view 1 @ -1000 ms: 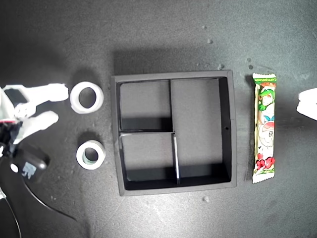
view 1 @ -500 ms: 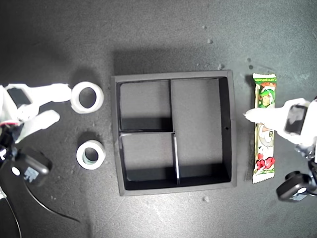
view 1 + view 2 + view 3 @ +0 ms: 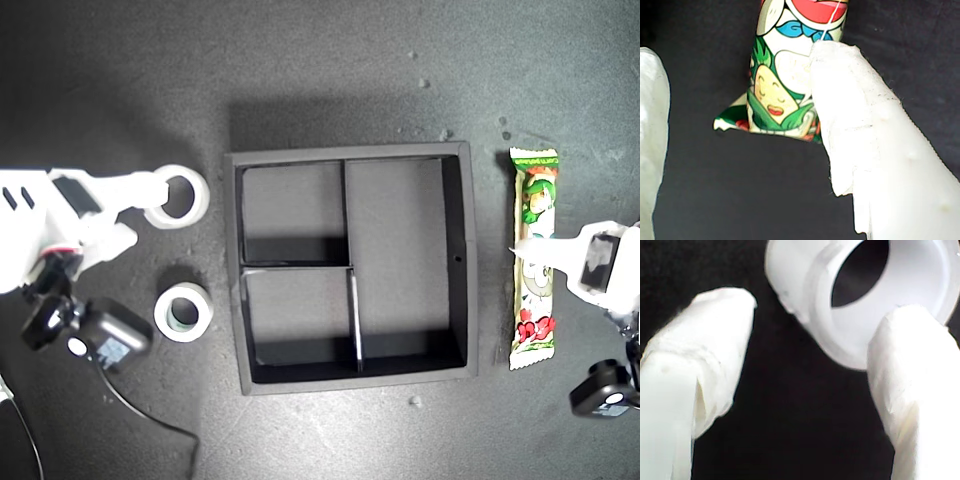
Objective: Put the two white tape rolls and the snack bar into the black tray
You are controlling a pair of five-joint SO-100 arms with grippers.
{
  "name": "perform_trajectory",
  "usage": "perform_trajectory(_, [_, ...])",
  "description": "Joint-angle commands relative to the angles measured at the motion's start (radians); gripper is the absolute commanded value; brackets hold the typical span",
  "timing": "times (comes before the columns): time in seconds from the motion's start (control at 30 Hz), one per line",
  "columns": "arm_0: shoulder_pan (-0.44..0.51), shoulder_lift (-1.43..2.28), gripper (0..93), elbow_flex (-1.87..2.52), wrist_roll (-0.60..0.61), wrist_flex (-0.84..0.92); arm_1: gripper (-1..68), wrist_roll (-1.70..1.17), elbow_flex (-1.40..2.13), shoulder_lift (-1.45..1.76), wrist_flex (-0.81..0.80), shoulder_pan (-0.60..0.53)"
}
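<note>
1. Two pickups are in hand at once, and nothing is in the square matte black divided tray [image 3: 455, 155] yet; all its compartments show bare floor.
2. My first hand [image 3: 520, 262] is over the long green-and-white wrapped snack bar [image 3: 533, 205], which lies on the dark surface [image 3: 300, 60] just beside the tray's wall at the exterior view's right. The first wrist view shows the bar's crimped end [image 3: 765, 117] between the two white fingers, one finger [image 3: 865, 130] overlapping the wrapper and the other [image 3: 652, 125] well off to the side. It is spread wide and holds nothing.
3. My second hand [image 3: 140, 213] is at the thinner-walled white tape roll [image 3: 192, 196], at the exterior view's left of the tray. One fingertip [image 3: 910, 340] rests at the ring's rim by its hole, the other [image 3: 715, 330] stands apart outside the wall. It is open and has no grip yet.
4. The thicker white tape roll with the greyish-green core [image 3: 183, 312] lies untouched on the surface below it in the exterior view.
5. Next, I judge, each hand must settle lower and close: the first across the bar's narrow width, the second pinching the ring's wall, then lift and carry to the tray.
</note>
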Motion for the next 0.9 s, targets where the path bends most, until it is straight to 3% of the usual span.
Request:
perform_trajectory(0.0, [0.009,-0.032,17.2,-0.063,0.009,-0.025,18.7,0.015,-0.009,0.002,0.005,-0.014])
perform_trajectory(0.43, [0.028,-0.213,17.0,-0.144,0.011,-0.057,21.2,0.034,0.002,-0.040,0.011,-0.020])
perform_trajectory(0.87, [-0.021,-0.422,16.3,-0.206,-0.018,-0.080,25.6,-0.009,-0.015,-0.160,0.080,-0.008])
